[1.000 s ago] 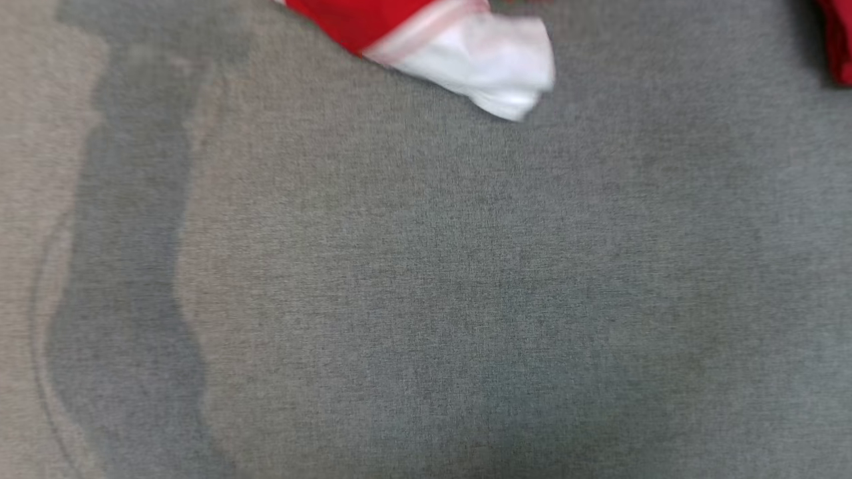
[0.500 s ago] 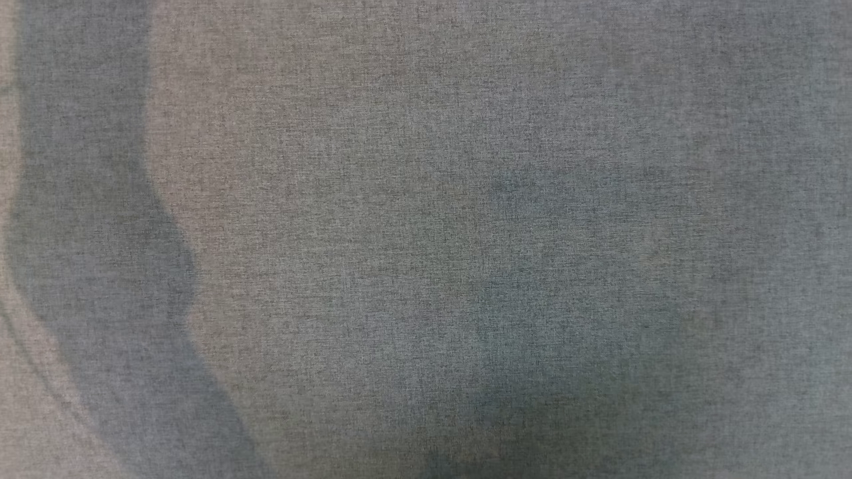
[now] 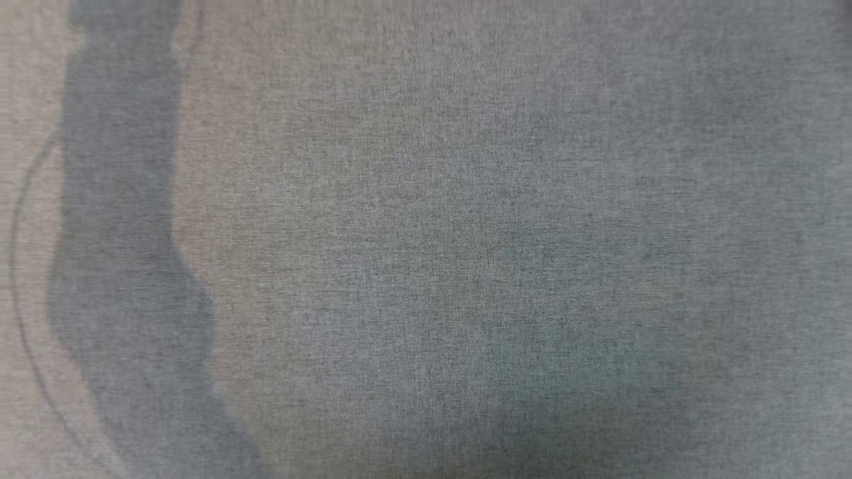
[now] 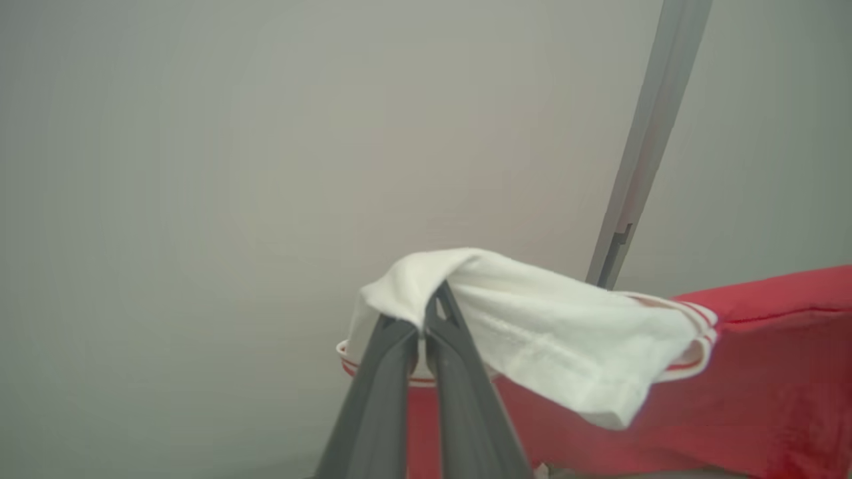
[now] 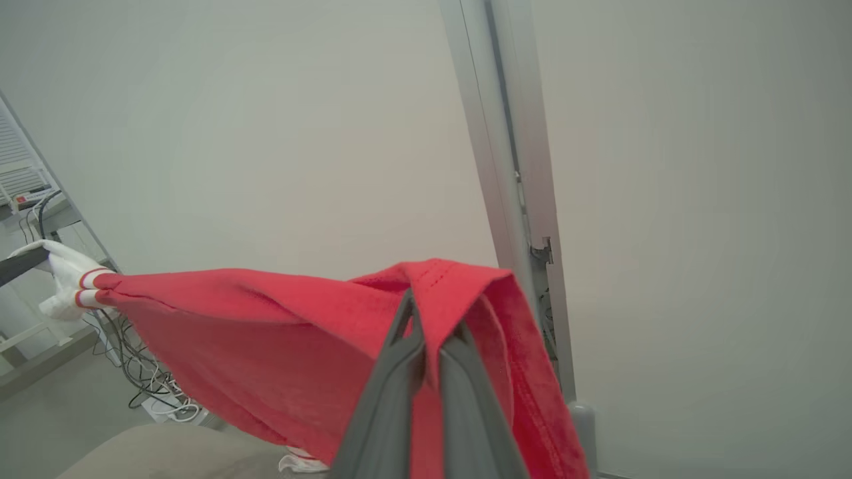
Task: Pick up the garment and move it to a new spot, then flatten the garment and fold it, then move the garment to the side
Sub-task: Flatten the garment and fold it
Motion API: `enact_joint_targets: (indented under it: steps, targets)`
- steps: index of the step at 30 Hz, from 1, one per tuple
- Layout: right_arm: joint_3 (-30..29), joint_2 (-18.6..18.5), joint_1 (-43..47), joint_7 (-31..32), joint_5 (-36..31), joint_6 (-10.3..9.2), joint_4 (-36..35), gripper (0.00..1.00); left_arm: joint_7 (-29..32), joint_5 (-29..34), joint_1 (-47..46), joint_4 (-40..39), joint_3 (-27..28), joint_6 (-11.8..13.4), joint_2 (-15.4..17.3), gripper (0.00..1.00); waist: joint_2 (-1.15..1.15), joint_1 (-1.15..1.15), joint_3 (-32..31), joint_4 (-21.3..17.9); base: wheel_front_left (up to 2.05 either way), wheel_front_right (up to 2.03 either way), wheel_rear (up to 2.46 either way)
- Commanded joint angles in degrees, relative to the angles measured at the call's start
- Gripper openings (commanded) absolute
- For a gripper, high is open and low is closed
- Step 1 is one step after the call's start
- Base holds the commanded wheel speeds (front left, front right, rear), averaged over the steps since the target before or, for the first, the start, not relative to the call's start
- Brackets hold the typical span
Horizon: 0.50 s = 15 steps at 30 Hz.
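Red garment (image 5: 266,332) stretched aloft: left claw (image 4: 421,314) pinches its white sleeve (image 4: 546,319), right claw (image 5: 429,332) its red edge.

The robot's left gripper (image 4: 423,319): two long, matte dark-grey fingers (image 4: 373,412), broad at the base and tapering to narrow tips, one with a slim triangular cut-out just below the tip. The right gripper (image 5: 429,326) is of the same build, its twin charcoal fingers (image 5: 386,412) smooth and flat-sided, with ridged edges running their length and a like slot near one tip.
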Motion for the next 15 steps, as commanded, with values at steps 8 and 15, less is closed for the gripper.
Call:
enact_joint_targets:
  steps: [8, 15]
  targets:
    - [7.1, -2.4, 10.7, 2.4, 6.5, 0.00, -0.8, 0.00, 8.4, -10.2, 12.9, -4.7, -7.0, 0.0, 3.9, 0.00, 0.00, 0.00, -10.7, 0.5, 0.00, 0.00, 0.00]
    - [14.7, -4.8, 22.8, 8.6, 12.9, 0.00, -3.3, 0.00, 21.5, -19.2, 27.7, -8.8, -12.3, 0.0, 8.4, 0.00, 0.00, 0.00, -20.7, 0.6, 0.00, 0.00, 0.00]
